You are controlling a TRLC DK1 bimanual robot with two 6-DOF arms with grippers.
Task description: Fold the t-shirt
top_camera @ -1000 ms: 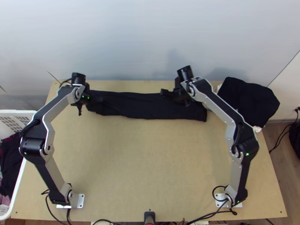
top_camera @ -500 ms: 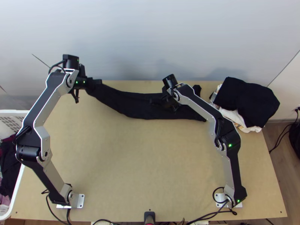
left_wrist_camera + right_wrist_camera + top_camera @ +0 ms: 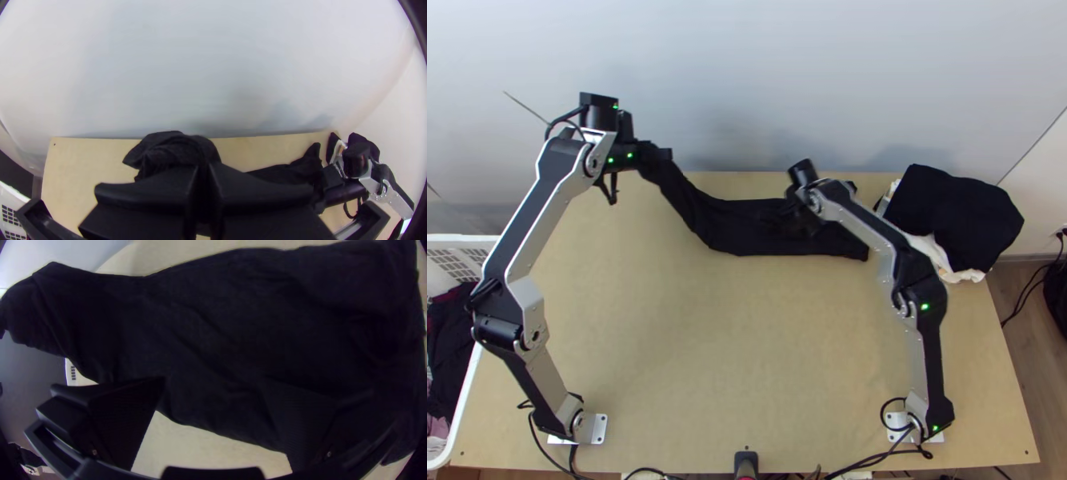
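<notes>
- Your left gripper [image 3: 203,171] clamps the shirt [image 3: 747,232] by one end, lifted, likely to fold it over.
- Your right gripper [image 3: 213,380], fingers apart, is over the stretch lying on the table [image 3: 707,344], probably to guide the crease.

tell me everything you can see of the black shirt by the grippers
The t-shirt is plain black, soft-looking cloth with shallow creases. It forms a long, narrow band near the far edge of the table; its layers can't be counted. One end is raised, bunched in the closed left gripper, and the cloth slopes down from there. The rest lies fairly flat, beneath the open right gripper; whether that touches it is unclear.
</notes>
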